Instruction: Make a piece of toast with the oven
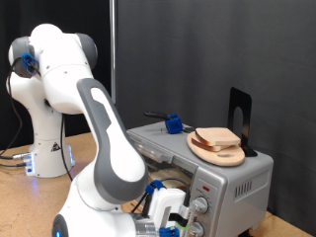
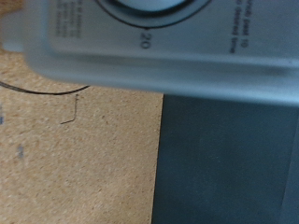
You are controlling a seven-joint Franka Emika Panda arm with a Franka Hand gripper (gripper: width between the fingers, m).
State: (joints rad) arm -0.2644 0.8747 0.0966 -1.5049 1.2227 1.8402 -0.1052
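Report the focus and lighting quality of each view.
Exterior view: evenly lit and fairly sharp; the two bread slices on their round wooden board atop the oven read clearly against a dark backdrop, and the gripper is cropped at the bottom edge. Wrist view: very close and soft, the oven's dial panel blurred, "20" just legible; gripper not visible.

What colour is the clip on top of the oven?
Blue clip, atop the silver-grey oven; the exterior view shows it best.
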